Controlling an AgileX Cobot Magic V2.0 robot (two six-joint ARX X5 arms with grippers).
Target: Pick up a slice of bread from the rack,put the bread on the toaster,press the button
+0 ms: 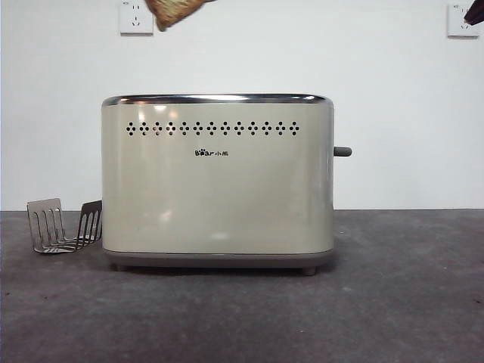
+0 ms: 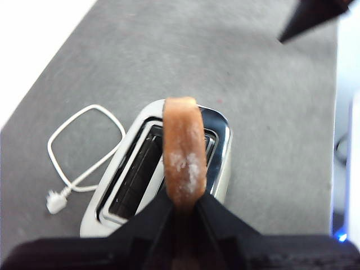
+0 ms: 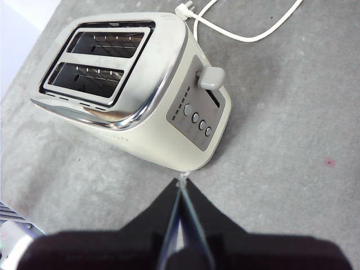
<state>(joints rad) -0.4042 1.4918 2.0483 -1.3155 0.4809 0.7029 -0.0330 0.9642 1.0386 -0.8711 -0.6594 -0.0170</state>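
Note:
The slice of bread [image 2: 183, 152] hangs edge-on in my left gripper [image 2: 183, 203], which is shut on its upper end, high above the toaster's [image 2: 220, 147] two open slots. Only the bread's lower corner [image 1: 174, 10] shows at the top edge of the front view, above the toaster's [image 1: 218, 181] left half. The silver rack [image 1: 64, 227] stands with nothing in it just left of the toaster. My right gripper [image 3: 181, 185] is shut and holds nothing, up beside the toaster's [image 3: 140, 118] control end, near the grey button [image 3: 211, 77], which also shows as a stub [image 1: 342, 151].
A white power cord [image 2: 84, 147] with its plug lies on the grey table behind the toaster. Two white wall sockets [image 1: 136, 17] sit on the back wall. The right arm's black tip [image 1: 475, 10] shows at the top right corner.

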